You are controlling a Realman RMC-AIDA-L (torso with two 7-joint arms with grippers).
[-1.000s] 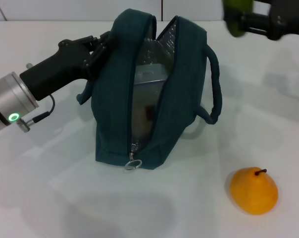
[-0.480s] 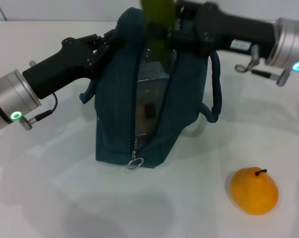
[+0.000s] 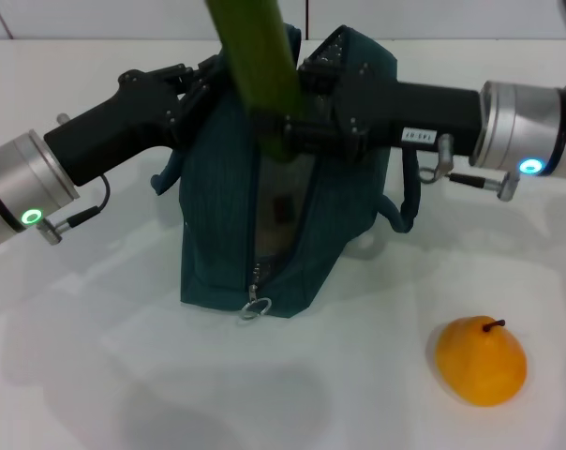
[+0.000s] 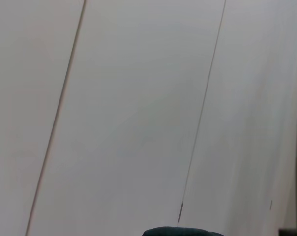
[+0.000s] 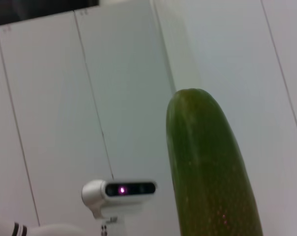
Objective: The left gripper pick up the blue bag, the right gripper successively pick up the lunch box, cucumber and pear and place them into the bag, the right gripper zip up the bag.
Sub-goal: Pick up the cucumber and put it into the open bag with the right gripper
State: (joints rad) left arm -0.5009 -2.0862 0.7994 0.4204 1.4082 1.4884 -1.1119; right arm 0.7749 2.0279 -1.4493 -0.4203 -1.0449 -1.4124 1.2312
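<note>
I see my left gripper (image 3: 201, 86) pinched on the top edge of the blue bag (image 3: 217, 234), at about 11 o'clock on the table (image 3: 96, 375). It holds the bag up and open, with the zipper pull (image 3: 254, 307) hanging at the near end. My right gripper (image 3: 297, 122) reaches in from 2 o'clock and is closed tight on the cucumber (image 3: 255, 56). The cucumber stands almost straight up, right over the open mouth of the bag, with its low end at the opening. Something pale and shiny sits inside the bag, but I cannot tell if it is the lunch box. The pear (image 3: 481, 360) lies on the table at about 4 o'clock, well apart from the bag.
</note>
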